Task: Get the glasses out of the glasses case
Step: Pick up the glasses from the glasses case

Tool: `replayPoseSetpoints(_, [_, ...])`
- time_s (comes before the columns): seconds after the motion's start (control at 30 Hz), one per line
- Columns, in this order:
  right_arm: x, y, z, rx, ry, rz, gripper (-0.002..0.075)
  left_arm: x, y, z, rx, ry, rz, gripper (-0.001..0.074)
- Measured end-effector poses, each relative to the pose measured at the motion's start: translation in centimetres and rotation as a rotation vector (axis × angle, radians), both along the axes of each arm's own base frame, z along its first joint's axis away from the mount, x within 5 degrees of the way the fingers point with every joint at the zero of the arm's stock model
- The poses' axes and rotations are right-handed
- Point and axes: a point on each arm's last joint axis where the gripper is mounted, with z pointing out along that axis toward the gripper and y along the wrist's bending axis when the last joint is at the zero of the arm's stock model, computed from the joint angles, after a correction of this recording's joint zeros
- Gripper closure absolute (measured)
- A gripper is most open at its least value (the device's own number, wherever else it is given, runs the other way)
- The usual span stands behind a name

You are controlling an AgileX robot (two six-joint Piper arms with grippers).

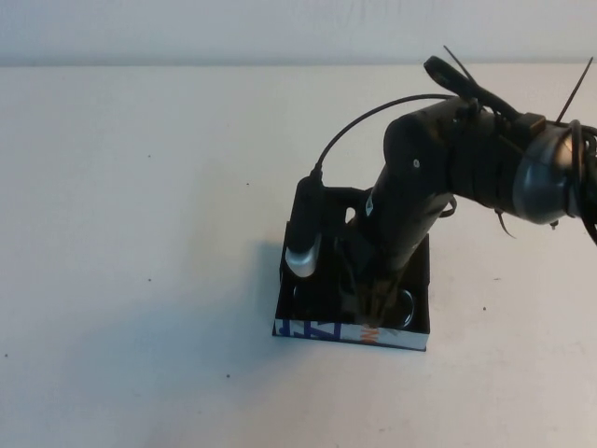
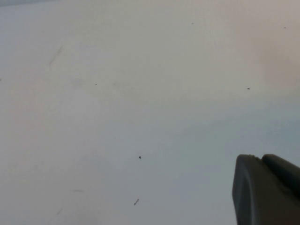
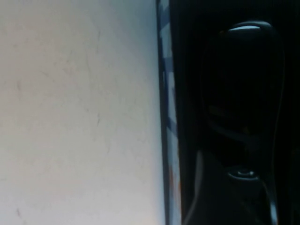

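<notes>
Glasses case point(image 1: 353, 331) is sitting open on the white table point(image 1: 140, 233) in the high view, a black box with a white front edge carrying blue and orange print. Right gripper point(image 1: 373, 303) is reaching straight down into it, arm coming in from the far right. Its fingers are buried in the dark interior, so I can't tell whether they're spread or clamped on anything. Only a curve of rim from the glasses point(image 1: 406, 313) is showing, just beside the fingers, still inside the box.

Left wrist view is basically bare table, with the left gripper point(image 2: 267, 190) poking in as a dark tip at one corner. Can't tell its finger state either; it's looking parked, away from the case.

Right wrist view is looking into the box: the glasses point(image 3: 243, 84) are lying flat, thick dark rim glinting around a dark lens, right under the fingers, with the printed case edge point(image 3: 168, 117) alongside.

My guess on handling: light, stiff plastic, glossy so a bit slippery, lenses scratchable. I'd be pinching the frame at the bridge or a thick rim, not the lens.
</notes>
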Motion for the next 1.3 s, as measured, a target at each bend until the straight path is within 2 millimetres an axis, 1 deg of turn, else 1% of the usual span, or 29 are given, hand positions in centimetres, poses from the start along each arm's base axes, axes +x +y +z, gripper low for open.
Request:
replayPoseSetpoints(0.33, [1.1,0.4,-2.6,-0.039,-0.015,0.007,0.0423,0.0,0.0,0.0,0.000,0.000,0.000,0.0741])
replayPoseSetpoints(0.67, [1.5,0.7,-3.9,-0.042,-0.013,0.004,0.0429,0.0,0.0,0.0,0.000,0.000,0.000,0.0741])
replayPoseSetpoints(0.73, [1.6,0.7,-4.2,-0.044,-0.009,0.004,0.0459,0.0,0.0,0.0,0.000,0.000,0.000,0.0741])
replayPoseSetpoints(0.83, [1.5,0.7,-4.2,-0.049,0.002,-0.002,0.0552,0.0,0.0,0.0,0.000,0.000,0.000,0.0741])
replayPoseSetpoints(0.93, [1.6,0.8,-3.2,-0.052,0.021,-0.052,0.0662,0.0,0.0,0.0,0.000,0.000,0.000,0.0741])
replayPoseSetpoints(0.97, [1.7,0.8,-2.7,-0.055,0.027,-0.081,0.0675,0.0,0.0,0.0,0.000,0.000,0.000,0.0741])
replayPoseSetpoints(1.03, [1.9,0.8,-1.4,-0.057,0.045,-0.148,0.0675,0.0,0.0,0.0,0.000,0.000,0.000,0.0741])
replayPoseSetpoints(1.13, [1.8,0.7,1.4,-0.042,0.071,-0.274,0.0675,0.0,0.0,0.0,0.000,0.000,0.000,0.0741])
replayPoseSetpoints(1.2, [1.7,0.1,3.7,-0.005,0.081,-0.387,0.0675,0.0,0.0,0.0,0.000,0.000,0.000,0.0741])
replayPoseSetpoints(1.23, [1.7,-0.2,4.5,0.013,0.085,-0.441,0.0675,0.0,0.0,0.0,0.000,0.000,0.000,0.0741])
replayPoseSetpoints(1.3, [1.4,-1.5,6.7,0.075,0.090,-0.558,0.0675,0.0,0.0,0.0,0.000,0.000,0.000,0.0741])
